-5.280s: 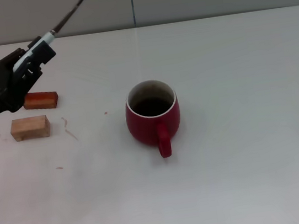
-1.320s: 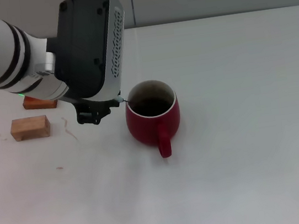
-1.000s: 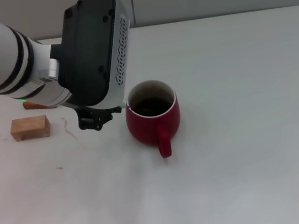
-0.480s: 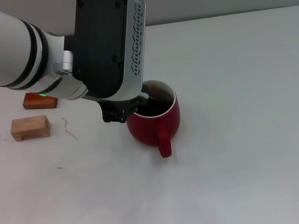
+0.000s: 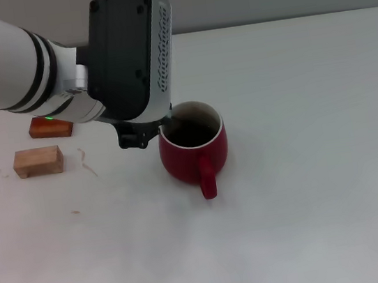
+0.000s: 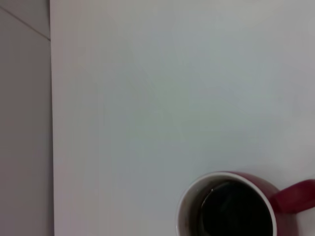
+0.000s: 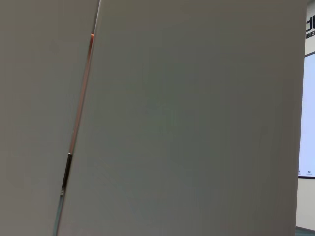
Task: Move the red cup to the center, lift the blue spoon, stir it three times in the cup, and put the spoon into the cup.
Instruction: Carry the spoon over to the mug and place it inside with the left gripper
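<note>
Reaching in from the robot's left, the white left arm is slanting down over the pale table [image 5: 305, 167], its big black wrist housing filling the upper left of the head view. The left gripper [image 5: 147, 134] is hanging just beside the left rim of the red cup [image 5: 193, 148], its dark fingers mostly hidden under the housing, but clenched on the spoon. The cup, squat and dark red with a cream inner rim and dark inside, is standing upright near the table's middle, loop handle pointing toward the robot. A thin grey sliver of the blue spoon [image 5: 175, 120] is slanting from the gripper over the rim into the cup (the wrist camera is showing only a faint shape in the dark interior). Two small wooden blocks [image 5: 37, 161] are lying well to the cup's left.
</note>
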Robot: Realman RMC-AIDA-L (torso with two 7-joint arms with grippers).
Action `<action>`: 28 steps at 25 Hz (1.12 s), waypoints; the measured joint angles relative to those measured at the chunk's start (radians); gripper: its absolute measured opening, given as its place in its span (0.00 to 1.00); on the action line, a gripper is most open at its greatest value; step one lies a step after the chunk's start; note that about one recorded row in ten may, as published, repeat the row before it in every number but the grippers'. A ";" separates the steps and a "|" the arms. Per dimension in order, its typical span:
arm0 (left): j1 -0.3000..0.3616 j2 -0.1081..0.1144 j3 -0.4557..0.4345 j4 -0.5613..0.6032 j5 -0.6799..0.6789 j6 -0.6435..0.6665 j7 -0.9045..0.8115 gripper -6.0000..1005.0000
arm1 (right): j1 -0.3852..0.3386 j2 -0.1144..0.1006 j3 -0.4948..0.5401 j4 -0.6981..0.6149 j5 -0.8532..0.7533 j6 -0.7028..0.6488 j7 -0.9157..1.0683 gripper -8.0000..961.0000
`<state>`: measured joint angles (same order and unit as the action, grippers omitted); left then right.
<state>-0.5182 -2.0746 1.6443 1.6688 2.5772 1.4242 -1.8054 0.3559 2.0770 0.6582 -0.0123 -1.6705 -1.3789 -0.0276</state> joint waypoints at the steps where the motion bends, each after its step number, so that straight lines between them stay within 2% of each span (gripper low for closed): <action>1: 0.004 0.002 -0.001 0.004 0.016 0.008 -0.001 0.22 | 0.000 0.000 0.000 0.000 0.000 0.000 0.000 0.68; 16: 0.036 0.002 0.018 0.090 0.040 0.094 -0.040 0.22 | 0.009 -0.003 -0.010 -0.001 0.000 0.014 0.000 0.68; 28: 0.036 -0.002 0.049 0.072 -0.009 0.069 -0.040 0.23 | 0.008 -0.003 -0.012 -0.002 0.000 0.014 0.000 0.68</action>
<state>-0.4826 -2.0765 1.6932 1.7403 2.5686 1.4931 -1.8455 0.3637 2.0739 0.6458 -0.0138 -1.6705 -1.3651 -0.0276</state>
